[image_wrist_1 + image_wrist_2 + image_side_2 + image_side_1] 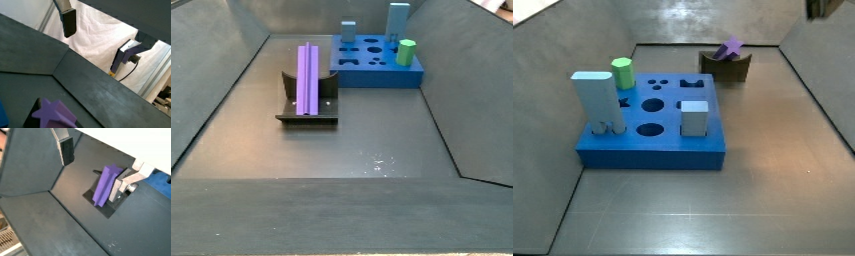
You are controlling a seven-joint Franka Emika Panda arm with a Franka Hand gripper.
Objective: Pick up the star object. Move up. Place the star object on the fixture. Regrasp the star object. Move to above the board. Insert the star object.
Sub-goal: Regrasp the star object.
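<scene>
Dark grey walled surface (372, 150), star object (307, 78) lying on fixture (309, 118), blue board (653, 145) nearby, hand (93, 170) spread empty above.

The hand (97, 165) has flat silver fingers (63, 6) with dark pads.

The star object (309, 78) is looking like smooth matt purple plastic, the board (653, 150) like matt blue plastic. The gripper (93, 165), above the fixture (307, 112), is showing silvery metal fingers (65, 148) with dark matt pads.
</scene>
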